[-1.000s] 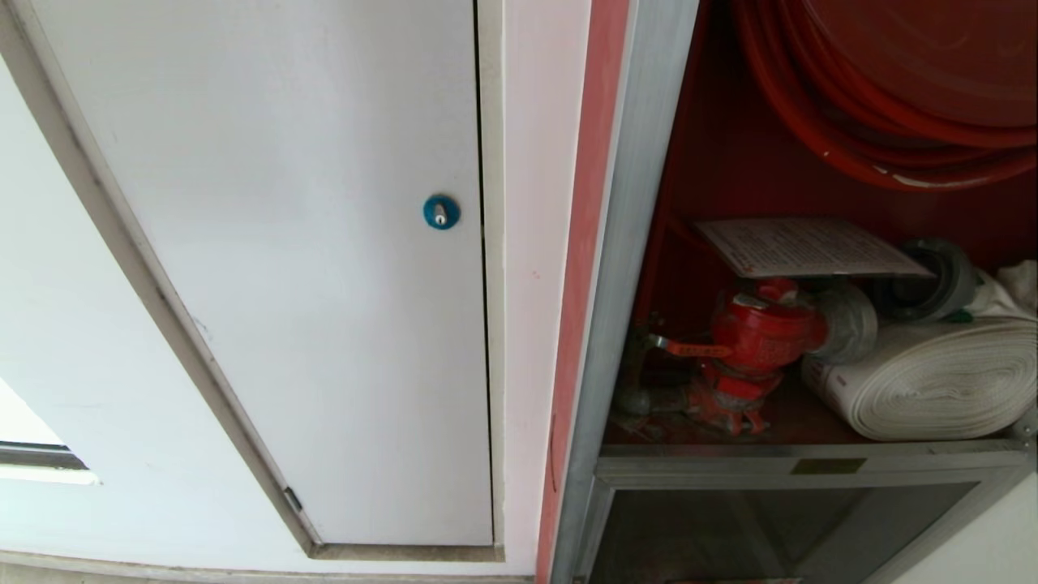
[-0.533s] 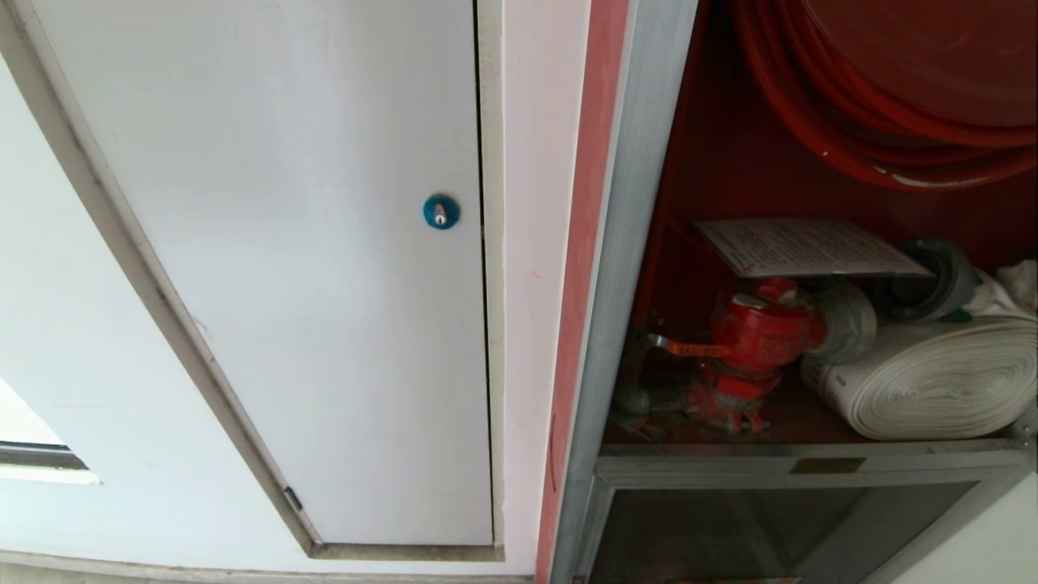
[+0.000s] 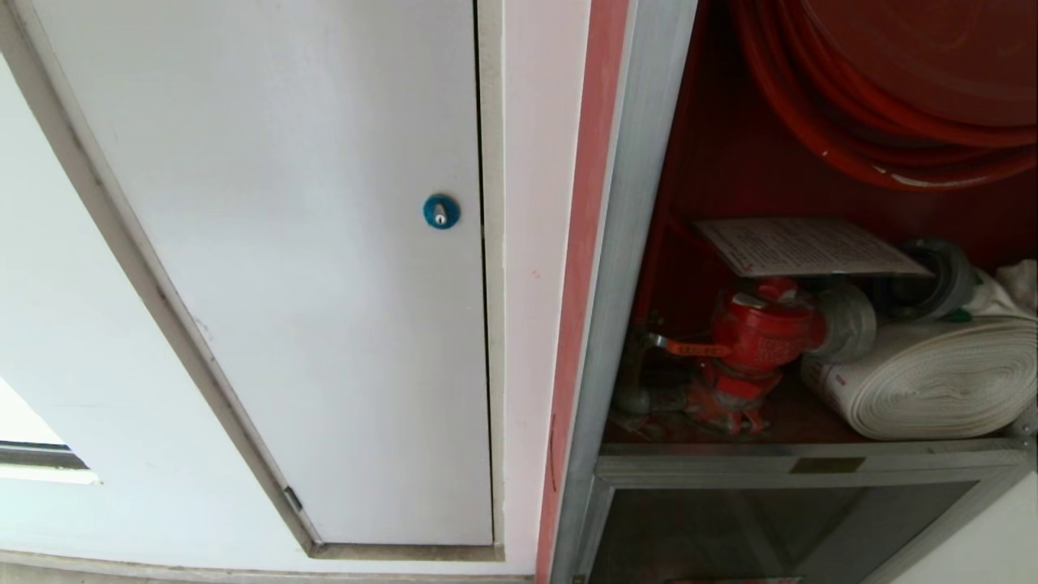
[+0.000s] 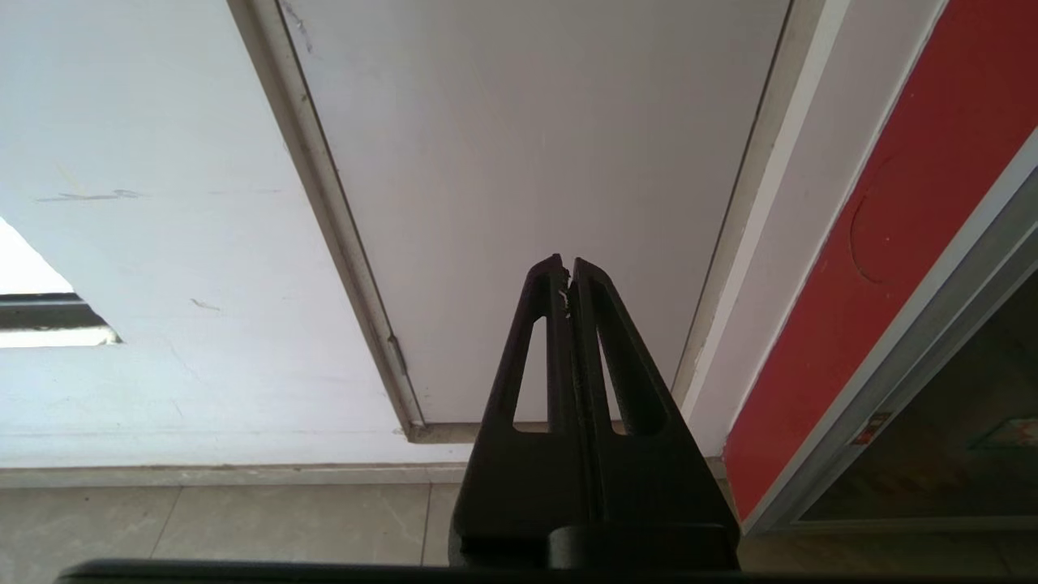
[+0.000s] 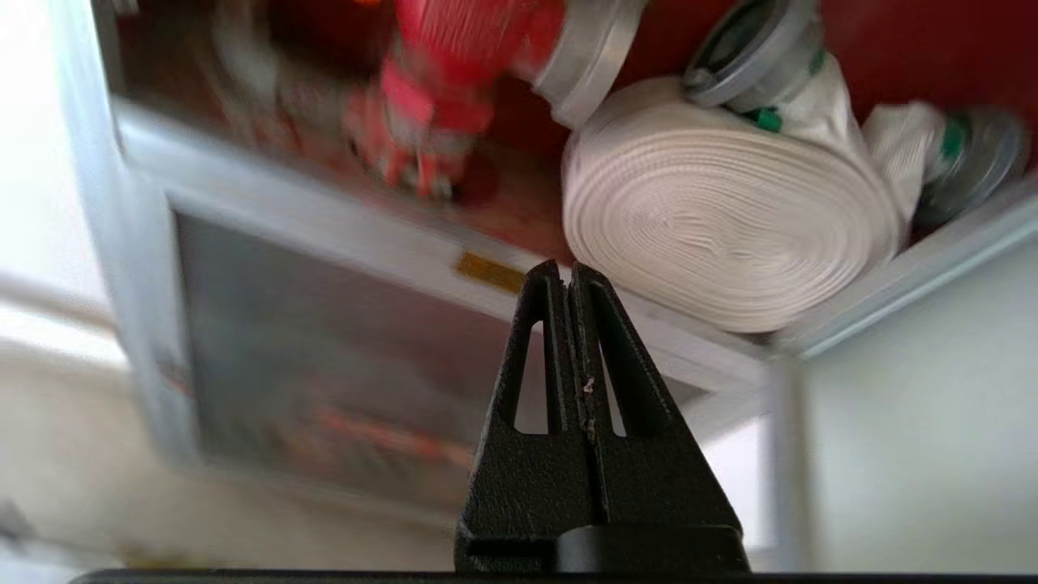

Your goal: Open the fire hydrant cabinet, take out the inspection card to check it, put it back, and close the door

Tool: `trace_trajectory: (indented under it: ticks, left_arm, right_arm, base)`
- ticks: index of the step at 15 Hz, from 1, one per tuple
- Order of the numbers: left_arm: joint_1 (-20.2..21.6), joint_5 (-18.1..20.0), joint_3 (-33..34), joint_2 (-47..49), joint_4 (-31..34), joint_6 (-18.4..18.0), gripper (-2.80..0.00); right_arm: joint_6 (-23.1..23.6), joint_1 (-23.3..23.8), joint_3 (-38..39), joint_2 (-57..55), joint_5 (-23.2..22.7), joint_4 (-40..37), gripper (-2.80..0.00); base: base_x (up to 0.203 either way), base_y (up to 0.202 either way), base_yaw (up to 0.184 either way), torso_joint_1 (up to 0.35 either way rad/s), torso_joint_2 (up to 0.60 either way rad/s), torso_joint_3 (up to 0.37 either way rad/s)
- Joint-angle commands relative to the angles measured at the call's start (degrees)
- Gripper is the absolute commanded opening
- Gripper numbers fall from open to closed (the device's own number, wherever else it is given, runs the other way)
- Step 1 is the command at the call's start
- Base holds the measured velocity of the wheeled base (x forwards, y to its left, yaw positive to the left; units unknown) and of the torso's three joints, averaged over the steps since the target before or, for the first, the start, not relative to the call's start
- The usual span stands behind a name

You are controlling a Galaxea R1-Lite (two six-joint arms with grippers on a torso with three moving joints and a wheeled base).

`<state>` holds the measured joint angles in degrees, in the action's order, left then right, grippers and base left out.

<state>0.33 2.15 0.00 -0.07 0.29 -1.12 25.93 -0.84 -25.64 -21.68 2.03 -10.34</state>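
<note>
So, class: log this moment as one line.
cabinet: open | card: on valve | right gripper: shut, empty | left gripper: shut, parked

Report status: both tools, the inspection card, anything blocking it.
Left tool shut, empty, facing white panel door. Right tool shut, empty, outside fire hydrant cabinet. Inspection card lies flat above red valve. Nothing blocking.

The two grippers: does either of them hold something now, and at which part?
Nothing is held. The left gripper and the right gripper are both shut on nothing; the inspection card lies untouched above the red valve.
</note>
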Motion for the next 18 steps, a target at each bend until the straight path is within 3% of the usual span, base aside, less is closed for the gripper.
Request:
trace_trajectory:
  ticks: [1, 5, 8, 10, 12, 15, 18]
  left_arm:
    - [0.0, 0.1, 0.0, 0.1, 0.0, 0.0, -2.80]
    - [0.0, 0.1, 0.0, 0.1, 0.0, 0.0, -2.80]
    - [0.0, 0.1, 0.0, 0.1, 0.0, 0.0, -2.80]
    - [0.0, 0.1, 0.0, 0.1, 0.0, 0.0, -2.80]
    - [0.0, 0.1, 0.0, 0.1, 0.1, 0.0, -2.80]
    - [0.0, 0.1, 0.0, 0.1, 0.0, 0.0, -2.80]
    - [0.0, 0.1, 0.0, 0.1, 0.0, 0.0, -2.80]
  right_arm:
    - [5.0, -0.2, -3.0, -4.8, 0.0, -1.6, -2.80]
    - [23.6, -0.1, -9.3, -8.4, 0.8, -11.2, -2.80]
    - [38.5, -0.1, -11.0, -9.0, 6.6, -13.8, -2.80]
    - [41.6, -0.1, -12.4, -11.2, 8.3, -11.7, -2.80]
    - [43.7, -0.1, -9.5, -12.8, 8.4, -1.4, -2.80]
    - [47.6, -0.2, -1.7, -18.9, 5.3, 22.3, -2.80]
    - [49.2, -0.1, 1.6, -23.7, 3.6, 28.3, -2.80]
  base:
    - [0.000, 0.000, 0.000, 0.000, 0.00, 0.000]
    - [0.000, 0.000, 0.000, 0.000, 0.00, 0.000]
    - [0.000, 0.000, 0.000, 0.000, 0.00, 0.000]
    - [0.000, 0.000, 0.000, 0.000, 0.00, 0.000]
    - [0.000, 0.000, 0.000, 0.000, 0.00, 0.000]
    - [0.000, 0.000, 0.000, 0.000, 0.00, 0.000]
    - [0.000, 0.000, 0.000, 0.000, 0.00, 0.000]
